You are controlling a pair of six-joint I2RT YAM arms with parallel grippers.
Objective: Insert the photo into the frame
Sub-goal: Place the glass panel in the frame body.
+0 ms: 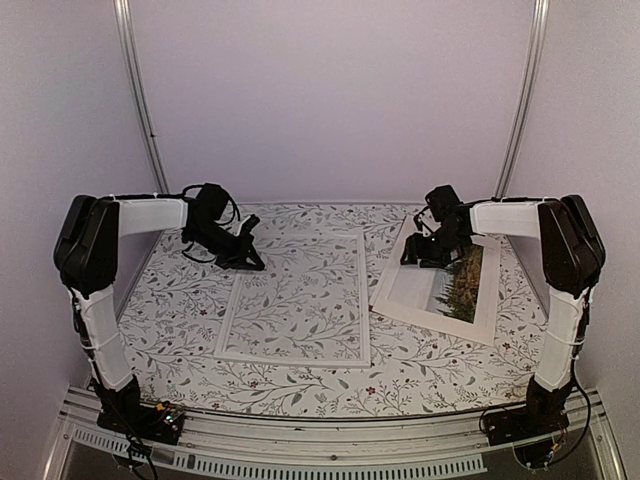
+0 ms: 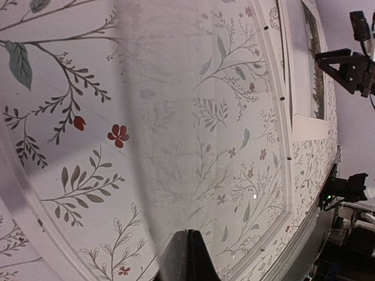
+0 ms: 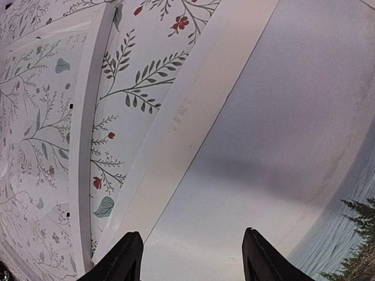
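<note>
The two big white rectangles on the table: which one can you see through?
The frame, in the middle: the flowery table cover shows through its pane. The photo, to its right, has a picture of trees instead.

Thin white frame (image 1: 295, 297) flat mid-table, white-bordered landscape photo (image 1: 430, 292) face-up just right

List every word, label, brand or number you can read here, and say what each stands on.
None can be read.
A faint marking on the white border of the photo: too blurred to read.
The frame and the floral table cover show no lettering.
</note>
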